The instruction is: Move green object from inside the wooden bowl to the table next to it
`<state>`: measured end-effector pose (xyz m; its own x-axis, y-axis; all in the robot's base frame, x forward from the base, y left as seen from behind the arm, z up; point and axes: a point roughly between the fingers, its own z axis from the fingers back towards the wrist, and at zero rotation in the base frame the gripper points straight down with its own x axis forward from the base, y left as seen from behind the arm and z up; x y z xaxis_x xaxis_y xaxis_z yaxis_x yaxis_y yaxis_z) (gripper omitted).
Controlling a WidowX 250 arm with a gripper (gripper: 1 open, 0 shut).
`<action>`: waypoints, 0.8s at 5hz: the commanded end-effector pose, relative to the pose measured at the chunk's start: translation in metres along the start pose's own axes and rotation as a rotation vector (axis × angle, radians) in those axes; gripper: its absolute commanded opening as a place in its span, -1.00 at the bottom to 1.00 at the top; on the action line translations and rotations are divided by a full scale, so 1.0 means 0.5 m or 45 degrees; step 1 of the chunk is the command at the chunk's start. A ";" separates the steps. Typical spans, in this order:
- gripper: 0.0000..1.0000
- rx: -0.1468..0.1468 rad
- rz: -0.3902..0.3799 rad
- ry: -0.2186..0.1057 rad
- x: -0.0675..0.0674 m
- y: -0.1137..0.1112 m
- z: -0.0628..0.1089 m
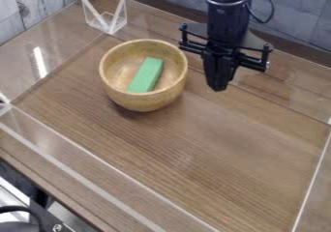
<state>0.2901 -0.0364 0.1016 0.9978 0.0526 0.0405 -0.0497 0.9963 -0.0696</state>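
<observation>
The bright green object [145, 75] lies flat inside the light wooden bowl [118, 93], slanted along the bowl's pale floor. The bowl stands on the dark wood-grain table [195, 149], left of centre. My black gripper [219, 83] hangs pointing straight down to the right of the bowl, just beyond its rim and above the tabletop. Its fingers are pressed together into one narrow tip with nothing between them. It touches neither the bowl nor the green object.
Low clear acrylic walls [77, 173] run along the table's edges. A clear triangular stand [106, 19] sits at the back left. A wide stretch of tabletop lies in front of and to the right of the bowl.
</observation>
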 end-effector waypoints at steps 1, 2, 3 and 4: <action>-1.00 -0.001 0.020 -0.067 0.022 0.014 0.023; -1.00 0.004 0.048 -0.064 0.022 0.025 0.014; -1.00 0.001 -0.037 -0.053 0.023 0.031 0.012; -1.00 -0.003 -0.112 -0.044 0.025 0.037 0.013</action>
<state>0.2929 -0.0180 0.0935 0.9992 -0.0268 0.0289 0.0287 0.9972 -0.0683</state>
